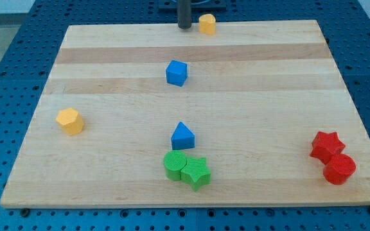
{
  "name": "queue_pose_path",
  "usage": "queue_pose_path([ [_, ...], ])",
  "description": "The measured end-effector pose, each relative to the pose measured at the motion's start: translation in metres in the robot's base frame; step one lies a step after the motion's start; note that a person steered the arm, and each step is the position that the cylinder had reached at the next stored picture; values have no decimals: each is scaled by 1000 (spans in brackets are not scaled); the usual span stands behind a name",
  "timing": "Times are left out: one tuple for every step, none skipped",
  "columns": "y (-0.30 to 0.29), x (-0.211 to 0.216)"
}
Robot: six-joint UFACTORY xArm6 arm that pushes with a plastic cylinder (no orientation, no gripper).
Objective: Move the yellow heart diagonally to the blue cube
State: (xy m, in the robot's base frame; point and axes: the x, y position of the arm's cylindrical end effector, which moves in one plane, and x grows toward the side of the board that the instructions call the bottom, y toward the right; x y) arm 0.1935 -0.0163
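Note:
The yellow heart lies at the top edge of the wooden board, just right of centre. The blue cube sits below it and a little to the left, in the board's upper middle. My tip touches down at the board's top edge, just left of the yellow heart with a small gap between them, and above the blue cube.
A yellow hexagon lies at the left. A blue triangle sits below the cube, with a green cylinder and a green star under it. A red star and a red cylinder lie at the lower right.

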Motion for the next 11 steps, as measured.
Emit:
queue_pose_path([
  [6,0],
  [10,13],
  [10,44],
  [29,76],
  [17,77],
  [4,31],
  [5,-1],
  [27,0],
  [65,1],
  [71,34],
  [81,69],
])
